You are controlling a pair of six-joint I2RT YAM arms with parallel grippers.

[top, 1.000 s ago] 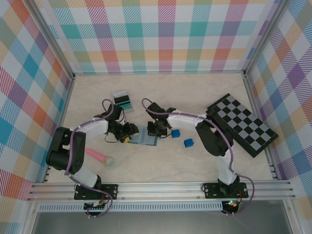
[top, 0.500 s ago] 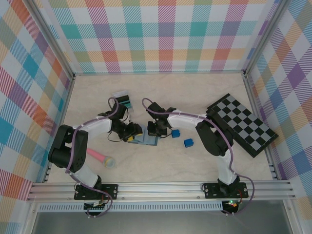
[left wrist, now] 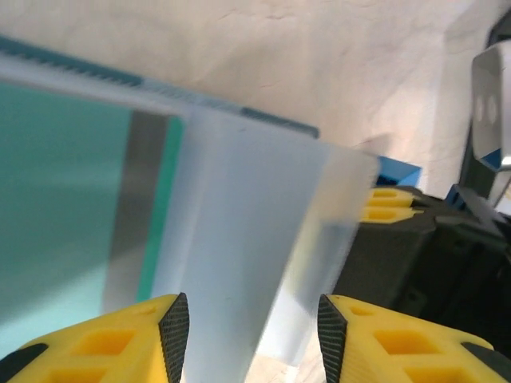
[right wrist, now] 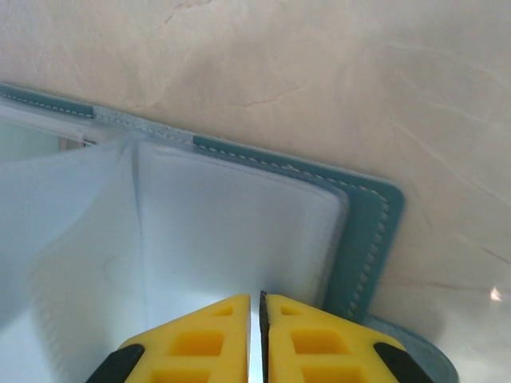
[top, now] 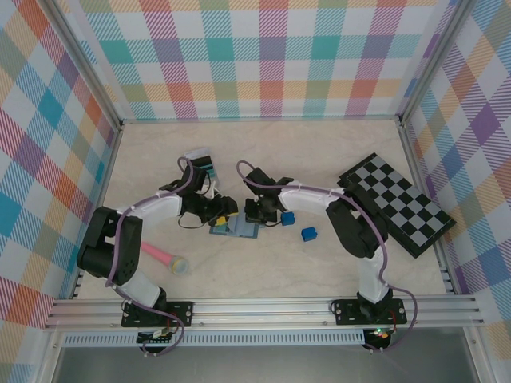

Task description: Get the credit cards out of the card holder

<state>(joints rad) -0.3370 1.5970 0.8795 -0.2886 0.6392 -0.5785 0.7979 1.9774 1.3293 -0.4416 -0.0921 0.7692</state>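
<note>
The slate-blue card holder (top: 242, 230) lies open on the table (top: 319, 155), a little left of centre and just below the middle in the top view. The left gripper (top: 220, 217) is at its left end and the right gripper (top: 257, 215) at its upper right edge. Up close, the left gripper's yellow fingers (left wrist: 120, 339) stand apart with a clear sleeve (left wrist: 239, 239) between them and a teal-green card (left wrist: 64, 199) at that view's left. The right gripper's tips are pressed together over the clear pages near the holder's stitched corner, though I cannot tell whether they pinch one.
</note>
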